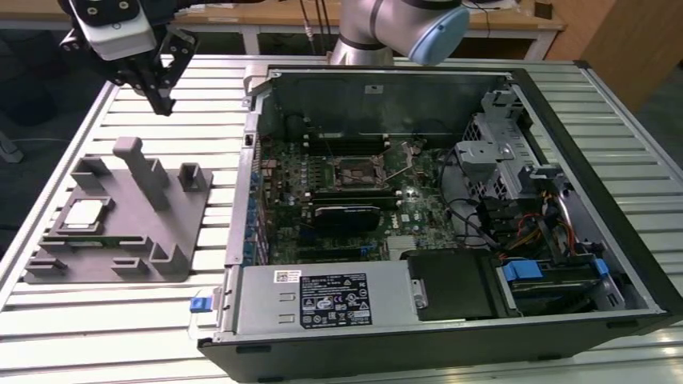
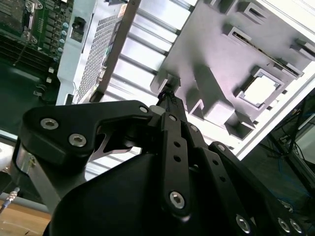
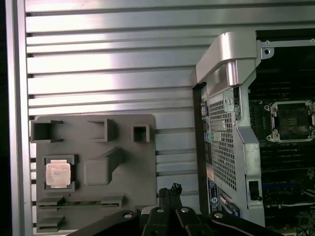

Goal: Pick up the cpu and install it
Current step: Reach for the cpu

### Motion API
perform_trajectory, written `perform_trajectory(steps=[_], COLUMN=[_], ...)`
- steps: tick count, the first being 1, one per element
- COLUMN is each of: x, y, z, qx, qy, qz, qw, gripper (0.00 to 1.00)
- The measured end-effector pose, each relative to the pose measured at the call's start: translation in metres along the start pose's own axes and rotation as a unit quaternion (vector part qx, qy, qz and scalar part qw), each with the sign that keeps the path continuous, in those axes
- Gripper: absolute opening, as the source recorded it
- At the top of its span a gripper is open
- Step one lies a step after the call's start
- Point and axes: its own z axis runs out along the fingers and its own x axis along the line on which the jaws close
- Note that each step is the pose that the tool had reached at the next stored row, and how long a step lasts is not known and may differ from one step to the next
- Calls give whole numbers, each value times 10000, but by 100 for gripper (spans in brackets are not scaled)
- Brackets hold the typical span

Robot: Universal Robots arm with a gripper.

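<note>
On the grey tray (image 3: 140, 164), well apart from your fingers (image 1: 160, 90), the cpu (image 3: 59, 173) lies flat in its recess. Your fingers are together and empty. Judge the chip light, stiff and fragile; grip opposite edges.

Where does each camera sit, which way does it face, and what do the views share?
Exterior view: off the arm, looking down on the open black computer case, with the grey plastic tray with upright posts at the exterior view's left; the silver arm and black gripper show.
First wrist view: on the wrist, looking down past the closed jaws onto the tray holding the small silvery square cpu.
Second wrist view: on the wrist, looking obliquely along the gripper's linkages toward the tray.
Shared: gripper, tray, cpu, case.
</note>
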Motion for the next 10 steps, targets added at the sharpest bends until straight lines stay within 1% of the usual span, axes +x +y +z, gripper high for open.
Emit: perform_trajectory(steps=[3, 6, 10], x=[48, 93, 176], y=[-5, -9, -18], z=[10, 39, 77], qx=[0, -1, 0], qy=[0, -1, 1], qz=[0, -1, 0], qw=[10000, 10000, 10000], gripper=[11, 11, 11])
